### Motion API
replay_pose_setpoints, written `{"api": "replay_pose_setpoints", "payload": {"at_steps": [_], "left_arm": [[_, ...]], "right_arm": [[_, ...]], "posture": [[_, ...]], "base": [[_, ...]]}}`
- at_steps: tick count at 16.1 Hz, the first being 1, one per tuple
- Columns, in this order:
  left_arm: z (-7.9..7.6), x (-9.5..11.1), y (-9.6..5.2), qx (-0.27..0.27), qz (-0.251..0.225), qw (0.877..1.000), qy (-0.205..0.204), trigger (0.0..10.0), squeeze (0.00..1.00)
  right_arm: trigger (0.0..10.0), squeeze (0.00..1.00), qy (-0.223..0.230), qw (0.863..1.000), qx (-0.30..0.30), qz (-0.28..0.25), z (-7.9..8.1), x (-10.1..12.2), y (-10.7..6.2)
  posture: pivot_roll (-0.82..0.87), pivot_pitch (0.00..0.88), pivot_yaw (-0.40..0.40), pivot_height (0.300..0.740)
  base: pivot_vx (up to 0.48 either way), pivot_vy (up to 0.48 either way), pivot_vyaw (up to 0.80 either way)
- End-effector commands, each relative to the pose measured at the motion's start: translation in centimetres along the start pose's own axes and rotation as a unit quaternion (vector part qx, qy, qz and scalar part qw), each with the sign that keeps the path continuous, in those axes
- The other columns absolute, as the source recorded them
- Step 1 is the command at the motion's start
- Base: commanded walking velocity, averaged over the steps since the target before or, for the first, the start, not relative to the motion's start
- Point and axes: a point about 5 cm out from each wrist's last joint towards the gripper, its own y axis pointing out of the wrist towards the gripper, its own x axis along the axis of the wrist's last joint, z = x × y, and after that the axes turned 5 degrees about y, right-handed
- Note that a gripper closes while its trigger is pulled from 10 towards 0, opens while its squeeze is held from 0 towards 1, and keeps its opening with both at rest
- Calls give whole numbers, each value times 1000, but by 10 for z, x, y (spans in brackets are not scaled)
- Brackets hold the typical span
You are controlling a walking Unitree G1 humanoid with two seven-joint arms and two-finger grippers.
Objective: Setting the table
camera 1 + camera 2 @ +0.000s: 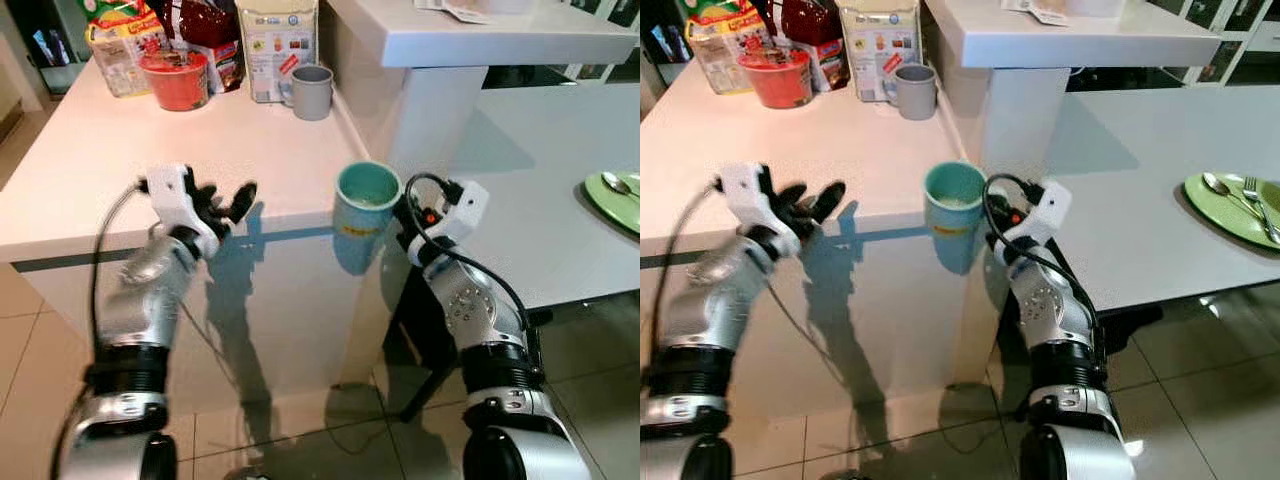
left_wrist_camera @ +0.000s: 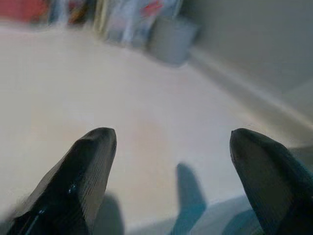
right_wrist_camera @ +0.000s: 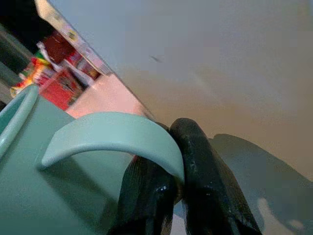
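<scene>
Pinching a teal mug (image 1: 366,205) by its handle, the right gripper (image 3: 168,161) holds it off the counter (image 1: 150,160) edge; keep it level toward the right table (image 1: 540,170); left gripper (image 1: 222,207) spread, empty

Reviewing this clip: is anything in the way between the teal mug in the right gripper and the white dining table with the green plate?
The teal mug hangs by its handle from the right gripper, off the counter's edge. The counter's white end pillar stands just behind, beside the dining table. Nothing visible blocks the bare near stretch short of the green plate.

Head pair high over counter (image 1: 150,150); wrist views close along fingers (image 2: 83,176).
</scene>
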Motion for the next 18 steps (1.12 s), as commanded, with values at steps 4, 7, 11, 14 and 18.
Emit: {"api": "replay_pose_setpoints", "payload": {"at_steps": [4, 7, 11, 14, 18], "left_arm": [[1, 20, 5, 10, -45, 999, 4, 10000, 0], [-8, 20, 6, 14, -47, 998, 41, 10000, 0], [-19, 18, 7, -10, -54, 997, 58, 10000, 0], [-25, 13, 8, -13, -43, 995, 86, 10000, 0], [-33, 10, 12, -22, -32, 996, 85, 10000, 0]], "right_arm": [[10000, 0, -96, 995, -13, -7, -9, 8, 0], [10000, 0, -122, 992, -8, -9, -7, 8, 2], [10000, 0, -138, 990, 1, -8, -5, 4, 3], [10000, 0, -145, 989, 3, -4, -6, 2, 3], [10000, 0, -158, 987, 8, 9, -6, -3, 3]], "posture": [[31, 0, -44, 740], [34, 0, -46, 740], [36, 0, -44, 740], [34, 0, -44, 740], [34, 0, -40, 740]], "base": [[0, 0, 0], [0, 0, 0], [0, 0, 0], [0, 0, 0], [0, 0, 0]]}}
